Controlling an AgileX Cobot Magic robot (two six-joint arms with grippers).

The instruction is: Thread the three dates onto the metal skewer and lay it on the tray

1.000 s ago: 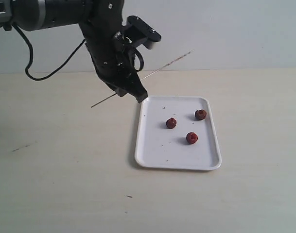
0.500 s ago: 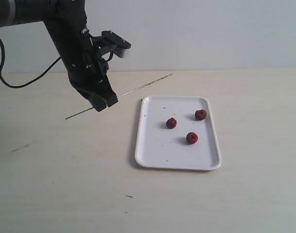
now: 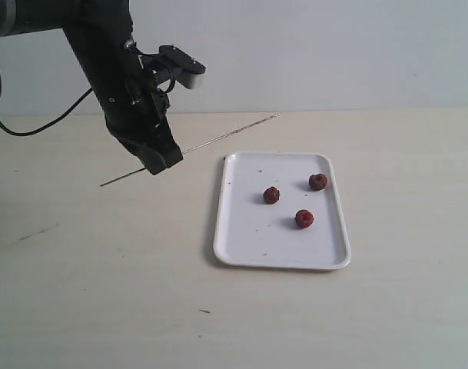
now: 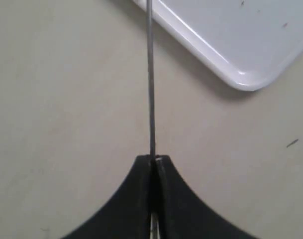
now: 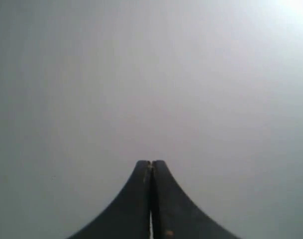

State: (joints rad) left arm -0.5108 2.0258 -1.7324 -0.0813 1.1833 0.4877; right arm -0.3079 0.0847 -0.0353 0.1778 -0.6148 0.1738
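Note:
My left gripper (image 3: 163, 161) is shut on the metal skewer (image 3: 226, 136), held in the air left of the tray (image 3: 249, 246); the thin rod slants from lower left to upper right, its far end above the tray's back edge. In the left wrist view the skewer (image 4: 151, 74) runs straight out from the shut gripper (image 4: 153, 159) past the tray's corner (image 4: 241, 77). Three dates lie loose on the tray: one (image 3: 271, 194) near the middle, one (image 3: 317, 181) at the back right, one (image 3: 303, 218) nearer the front. My right gripper (image 5: 151, 162) is shut, empty, facing a blank grey surface; it is out of the exterior view.
The tray rests on a pale wooden table (image 3: 103, 269) before a plain wall. A black cable (image 3: 41, 127) hangs from the left arm at the far left. Small dark specks mark the table in front of the tray.
The left arm carried the skewer leftward, away from the tray's back left corner, over the last second; in the last half second it barely moved. The dates have stayed put.

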